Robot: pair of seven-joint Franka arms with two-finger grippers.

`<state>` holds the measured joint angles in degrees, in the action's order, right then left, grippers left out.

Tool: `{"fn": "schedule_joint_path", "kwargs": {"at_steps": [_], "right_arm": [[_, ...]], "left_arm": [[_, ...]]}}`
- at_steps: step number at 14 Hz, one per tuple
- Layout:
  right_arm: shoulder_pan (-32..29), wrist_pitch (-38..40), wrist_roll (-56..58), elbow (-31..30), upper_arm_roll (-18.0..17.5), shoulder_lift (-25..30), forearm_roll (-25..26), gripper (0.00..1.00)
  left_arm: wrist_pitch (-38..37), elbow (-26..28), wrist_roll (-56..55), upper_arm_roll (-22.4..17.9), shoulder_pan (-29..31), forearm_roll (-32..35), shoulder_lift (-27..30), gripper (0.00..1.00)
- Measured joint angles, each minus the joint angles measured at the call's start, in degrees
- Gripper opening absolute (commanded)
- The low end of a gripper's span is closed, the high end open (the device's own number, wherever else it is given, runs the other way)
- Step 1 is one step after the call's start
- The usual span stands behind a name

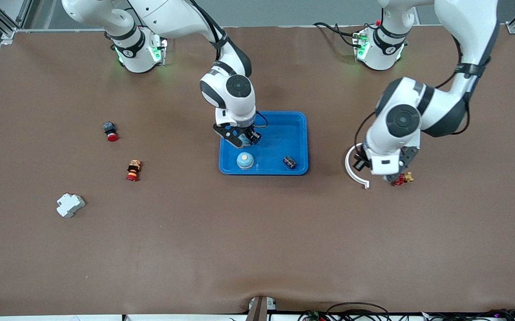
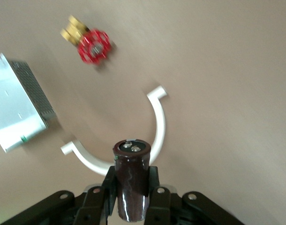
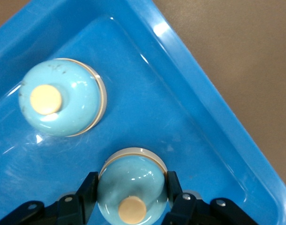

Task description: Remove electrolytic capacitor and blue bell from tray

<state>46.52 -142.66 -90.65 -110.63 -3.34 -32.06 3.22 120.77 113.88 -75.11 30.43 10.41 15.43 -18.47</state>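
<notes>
Gripping bell [image 3: 130, 187] (fingers [image 3: 172, 185] clamped)

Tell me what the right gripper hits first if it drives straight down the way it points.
Likely the blue tray's floor: the right gripper holds a bell over bare tray, beside the second bell; depth is unclear.

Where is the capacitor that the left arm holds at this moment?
The capacitor is clamped in the left pincer, up over the bare table by the white curved piece and the red valve, toward the left arm's end from the blue tray.
</notes>
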Motion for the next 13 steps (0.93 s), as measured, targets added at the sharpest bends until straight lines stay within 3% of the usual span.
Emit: {"fn": "schedule_joint_path", "kwargs": {"at_steps": [4,8,10,11,13], "right_arm": [[0.02,7.5,1.07,3.92,-0.31,2.09,0.0,0.0],[-2.82,14.98,11.68,5.1,0.3,9.09,-0.02,0.0],[-7.41,15.3,19.72,2.14,0.52,12.92,-0.02,0.0],[-10.06,15.26,24.4,0.04,0.64,14.83,-0.02,0.0],[-15.01,15.17,33.91,-4.61,0.84,18.59,-0.02,0.0]], "left_arm": [[5.45,2.67,0.74,-0.11,4.73,8.06,-5.72,0.0],[7.41,3.43,0.73,-0.16,6.96,13.89,-12.02,0.02],[7.49,3.34,0.73,-0.1,6.94,14.1,-13.13,0.81],[7.49,3.27,0.73,-0.06,6.94,14.1,-13.11,1.0],[7.52,3.14,0.69,0.04,6.92,14.1,-13.09,1.0]]}}
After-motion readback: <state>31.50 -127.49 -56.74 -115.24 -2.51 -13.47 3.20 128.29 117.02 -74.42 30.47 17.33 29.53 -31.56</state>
